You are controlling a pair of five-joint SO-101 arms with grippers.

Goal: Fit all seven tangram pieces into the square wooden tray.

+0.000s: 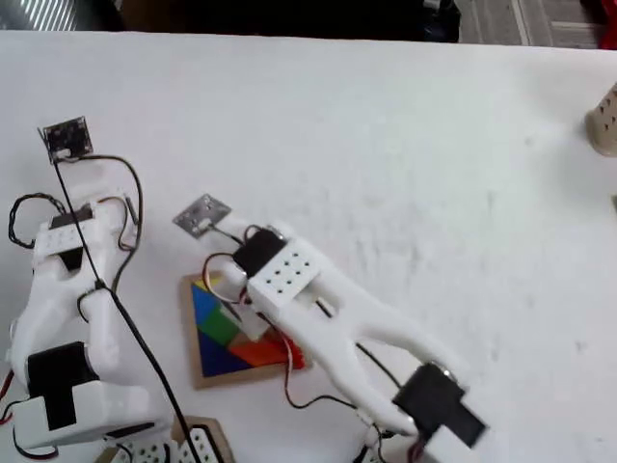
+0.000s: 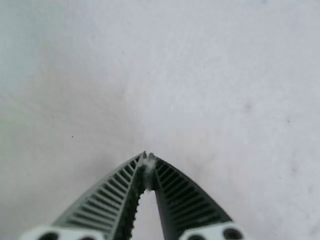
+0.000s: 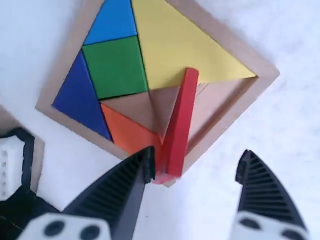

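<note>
Wooden tray (image 3: 267, 76) holds five pieces (image 3: 115, 67) flat; gaps remain.
Red piece (image 3: 179, 120) leans unseated between the right tool's (image 3: 196, 151) wide-open, empty jaws.

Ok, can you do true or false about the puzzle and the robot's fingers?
The red flat puzzle piece lies flat inside the square wooden tray. False: it stands tilted on its edge, reaching over the rim.
The green square piece sits in the tray. True.
The right arm's fingers are open. True.
The left arm's fingers hold a yellow piece. False: they are shut on nothing, over the white table.
</note>
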